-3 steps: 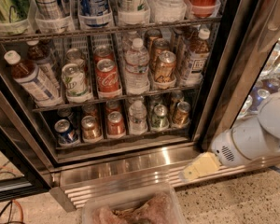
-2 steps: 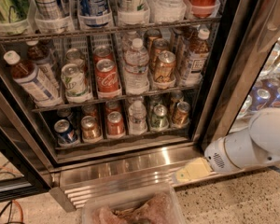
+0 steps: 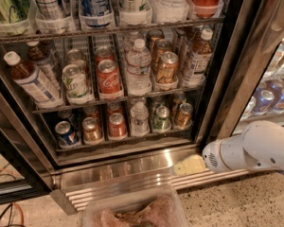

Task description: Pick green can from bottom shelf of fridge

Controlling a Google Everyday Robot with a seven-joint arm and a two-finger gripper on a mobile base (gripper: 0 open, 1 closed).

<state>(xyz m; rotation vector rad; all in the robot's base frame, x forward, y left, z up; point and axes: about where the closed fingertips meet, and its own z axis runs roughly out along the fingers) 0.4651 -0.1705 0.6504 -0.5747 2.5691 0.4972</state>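
Note:
The green can (image 3: 162, 118) stands upright on the bottom shelf (image 3: 128, 144) of the fridge (image 3: 217, 84), in a lane right of centre, dark green with a silver top. A small water bottle (image 3: 139, 118) is on its left and a brown-gold can (image 3: 183, 115) on its right. My gripper (image 3: 189, 165), pale yellow at the end of the white arm (image 3: 253, 149), hovers low in front of the steel base, below and to the right of the green can, apart from it.
The bottom shelf also holds a blue can (image 3: 66, 133), a gold can (image 3: 92, 130) and an orange-red can (image 3: 117, 126). The tier above holds a Coca-Cola can (image 3: 109, 79) and bottles. A clear plastic tub (image 3: 135, 211) sits at the bottom. The dark door frame (image 3: 255, 56) stands at the right.
The arm has dropped lower and the gripper has moved left along the steel base, closer to the fridge opening. The cans have not moved.

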